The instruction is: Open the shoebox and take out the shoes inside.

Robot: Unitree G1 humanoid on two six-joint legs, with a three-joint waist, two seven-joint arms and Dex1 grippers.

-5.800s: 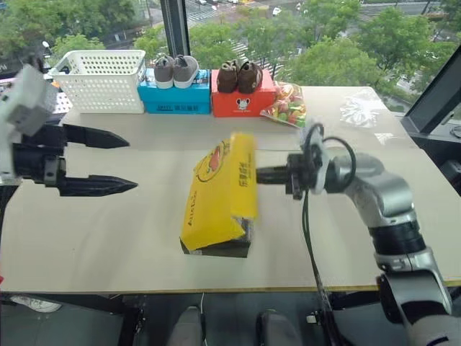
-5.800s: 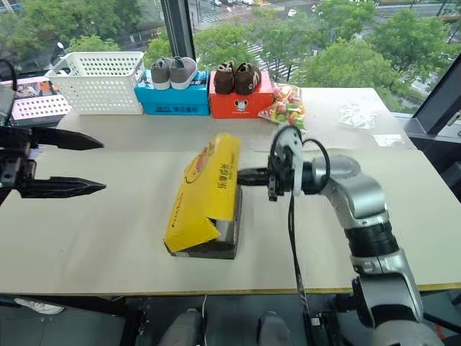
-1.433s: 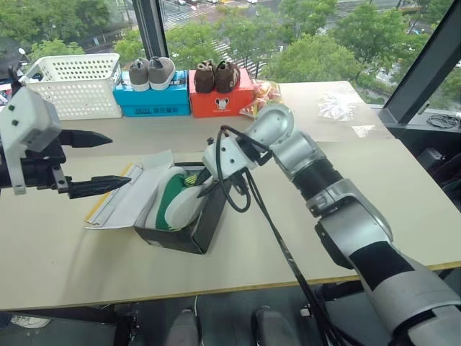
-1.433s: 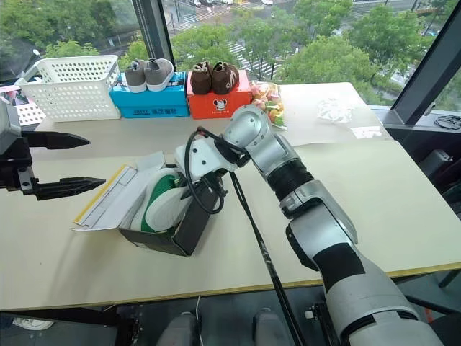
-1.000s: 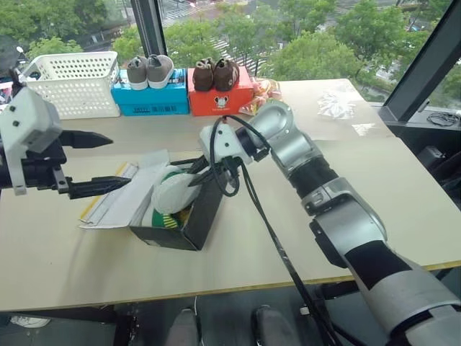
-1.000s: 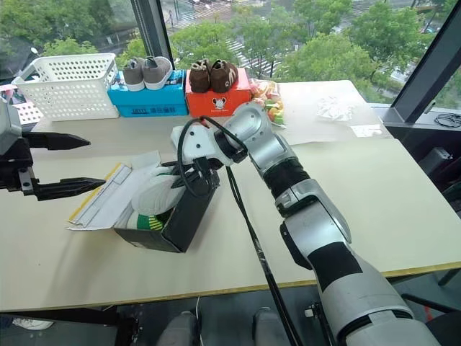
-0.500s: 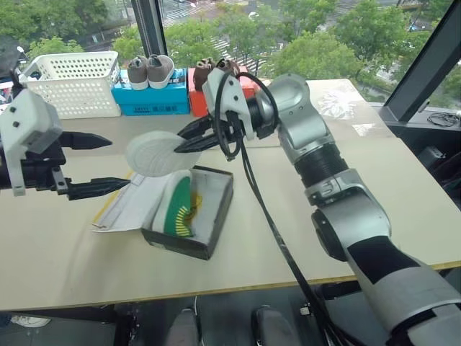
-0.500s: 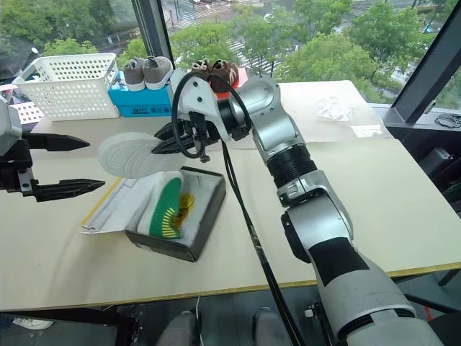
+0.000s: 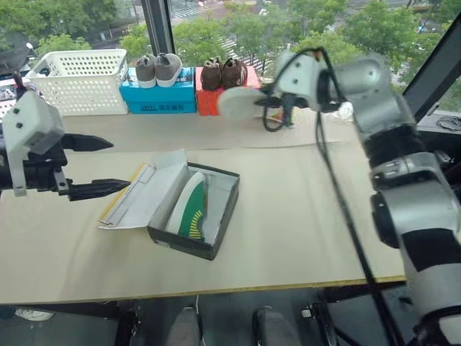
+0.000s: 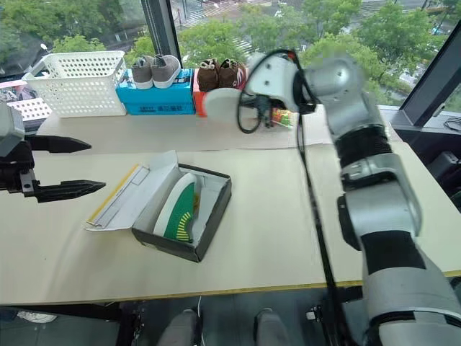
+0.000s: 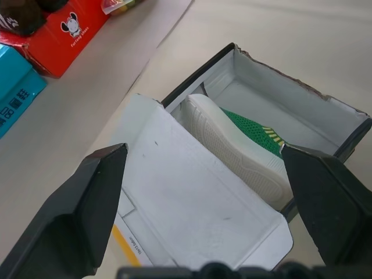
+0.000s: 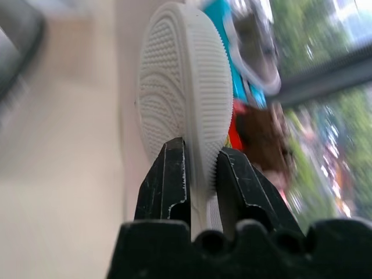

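**1 shoe lifted out, 1 shoe lying in the open box**

The shoebox point(image 9: 196, 220) sits open near the middle of the table point(image 9: 302, 216), its lid point(image 9: 144, 194) folded flat onto the tabletop on the robot's left side, white inside face up, with a yellow edge showing; its side walls are black and its interior is white; 1 green shoe point(image 9: 191, 210) with yellow striped trim and a pale sole lies on its side inside the box.

The right gripper point(image 12: 200, 168) is raised above the far side of the table, well apart from the box, its 2 black fingers clamped on the rim of the other shoe point(image 12: 183, 96), whose ribbed whitish sole faces the wrist camera; from the head view this shoe point(image 9: 241, 102) hangs in the air in front of the orange-red box point(image 9: 216, 101).

The left gripper point(image 9: 108, 166) hovers at the robot's left, just beside the lid, fingers spread wide and holding nothing.

Along the far edge stand a white basket point(image 9: 83, 83), a blue box point(image 9: 162, 97) with a grey pair point(image 9: 158, 70) on top, and the orange-red box with a brown pair point(image 9: 222, 73) on top.
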